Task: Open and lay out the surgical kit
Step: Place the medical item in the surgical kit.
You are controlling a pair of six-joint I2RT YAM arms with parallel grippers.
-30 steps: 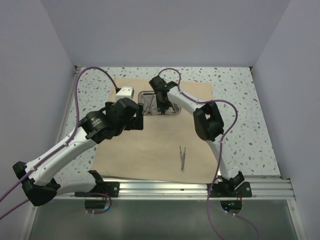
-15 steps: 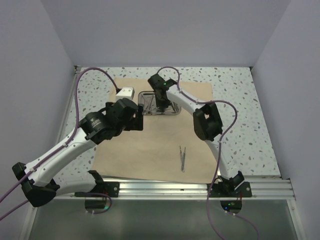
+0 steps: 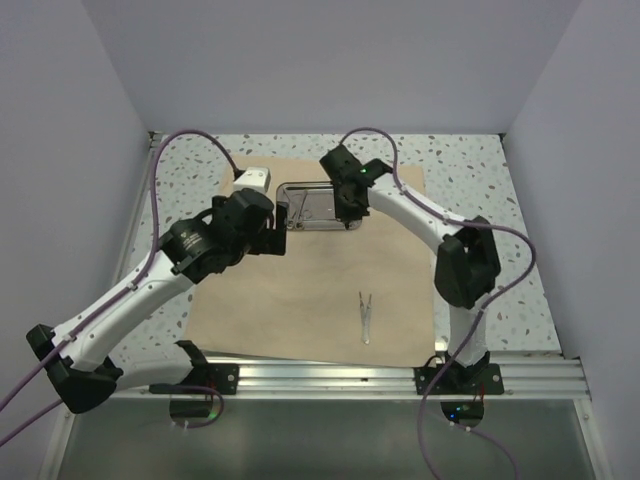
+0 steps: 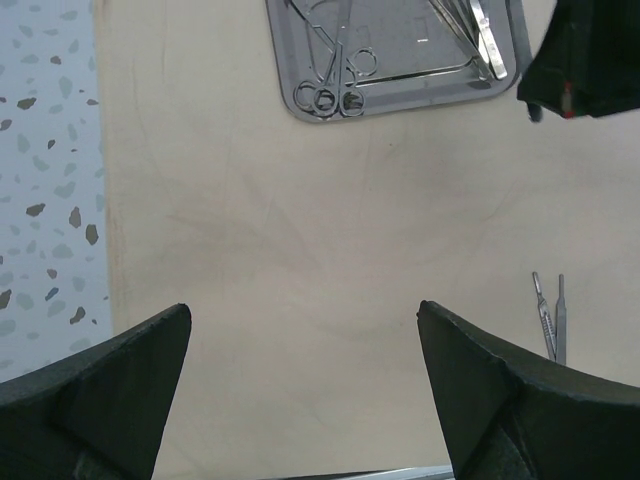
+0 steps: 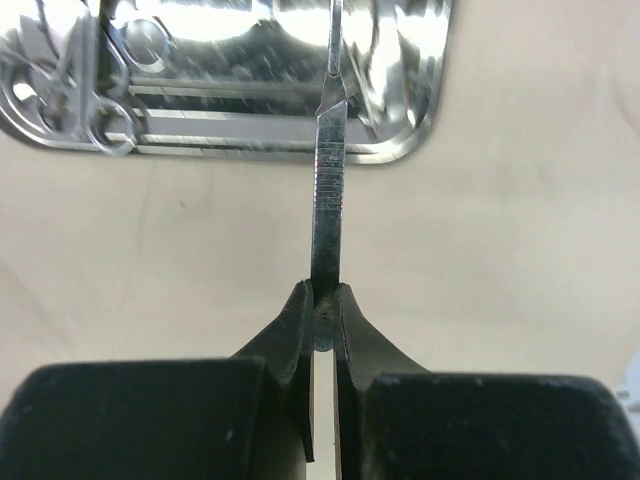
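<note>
Right gripper (image 5: 322, 300) pinching slim steel tool (image 5: 328, 180), tip over tray (image 5: 405, 142)

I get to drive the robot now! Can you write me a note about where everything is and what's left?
Left hand: open, empty, hovering over the cloth near the tray.
Right hand: shut on a slim tool, its tip over the tray's edge.
Things: cloth spread flat, tray on its far part. Scissors and other tools lie in the tray. Tweezers lie on the cloth near the front.
Done: cloth opened, tweezers laid out.
Left: lay the held tool on the cloth, then the rest.
</note>
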